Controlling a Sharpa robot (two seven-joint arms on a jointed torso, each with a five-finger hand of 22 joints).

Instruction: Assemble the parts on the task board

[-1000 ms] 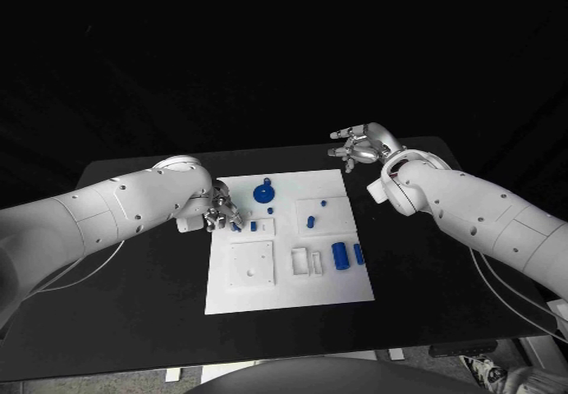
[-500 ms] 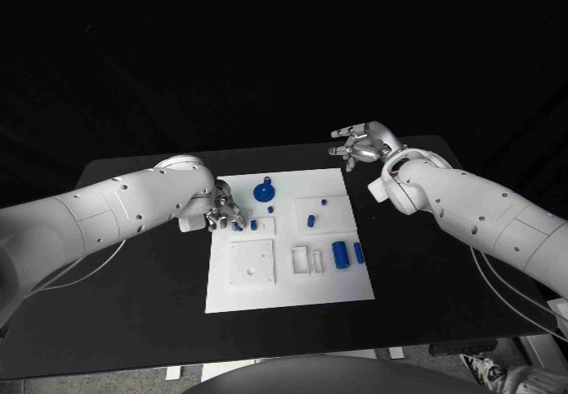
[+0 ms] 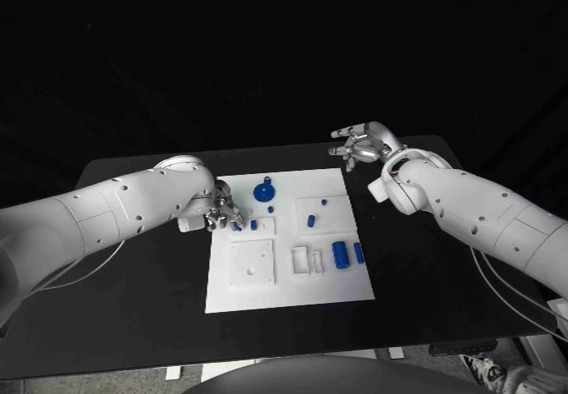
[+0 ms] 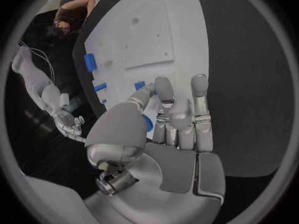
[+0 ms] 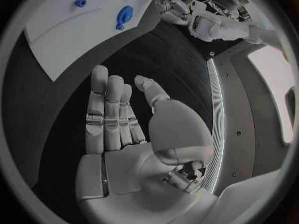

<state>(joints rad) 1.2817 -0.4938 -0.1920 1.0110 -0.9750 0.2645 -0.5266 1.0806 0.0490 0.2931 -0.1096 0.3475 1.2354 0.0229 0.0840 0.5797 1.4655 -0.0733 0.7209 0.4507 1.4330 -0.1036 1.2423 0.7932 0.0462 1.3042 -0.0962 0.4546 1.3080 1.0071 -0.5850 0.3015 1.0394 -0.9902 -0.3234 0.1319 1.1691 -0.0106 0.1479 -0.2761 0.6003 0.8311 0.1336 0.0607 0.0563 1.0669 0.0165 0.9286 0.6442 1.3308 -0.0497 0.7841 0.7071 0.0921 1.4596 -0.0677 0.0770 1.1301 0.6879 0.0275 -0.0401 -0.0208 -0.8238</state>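
Left hand (image 3: 222, 213) at task board (image 3: 288, 283) edge

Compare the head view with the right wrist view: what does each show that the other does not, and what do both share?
Head view alone: the whole task board, with two blue cylinders lying near its right edge and a white square block.

Right wrist view alone: the right robot hand from behind, palm bare, fingers apart, holding nothing, over black table.

Both: the board, the round blue part with a tab, and the left robot hand at the board's edge.
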